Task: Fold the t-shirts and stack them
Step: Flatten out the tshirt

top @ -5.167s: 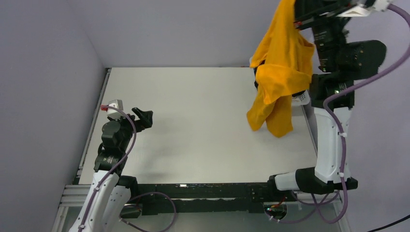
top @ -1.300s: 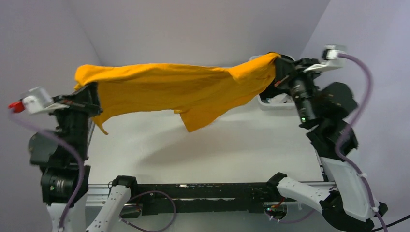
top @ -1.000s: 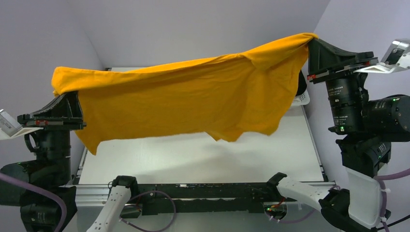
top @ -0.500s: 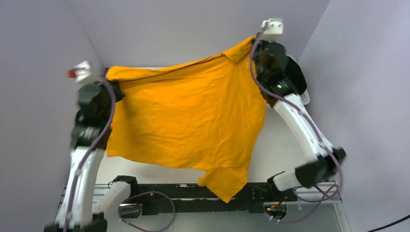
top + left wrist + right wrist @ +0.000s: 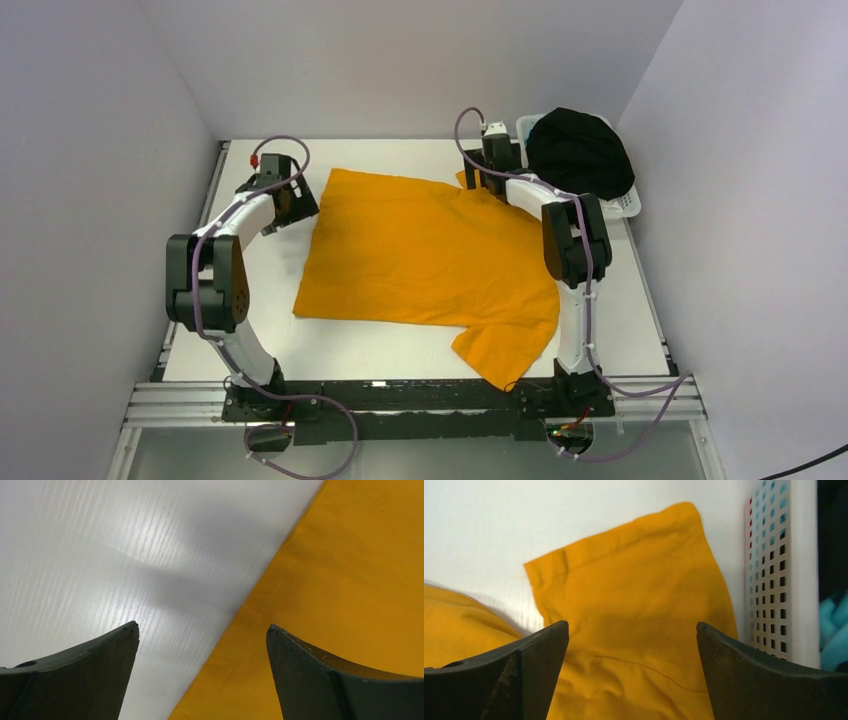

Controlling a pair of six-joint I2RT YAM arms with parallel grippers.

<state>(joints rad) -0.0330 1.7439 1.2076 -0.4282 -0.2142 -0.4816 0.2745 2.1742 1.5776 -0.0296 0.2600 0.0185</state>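
At the far corners of the shirt, left gripper and right gripper are hanging spread, risking folding in its rumpled sleeve.

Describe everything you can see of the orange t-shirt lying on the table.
The orange t-shirt is plain mustard-orange soft cloth, lightly wrinkled, unfolded and spread flat on the white table. One short sleeve juts out at its near right corner. The other, with a stitched hem, lies at the far right beside the white basket. The left gripper has its fingers open over the shirt's far left edge, and the right gripper has its fingers open over the far sleeve. Neither holds it.
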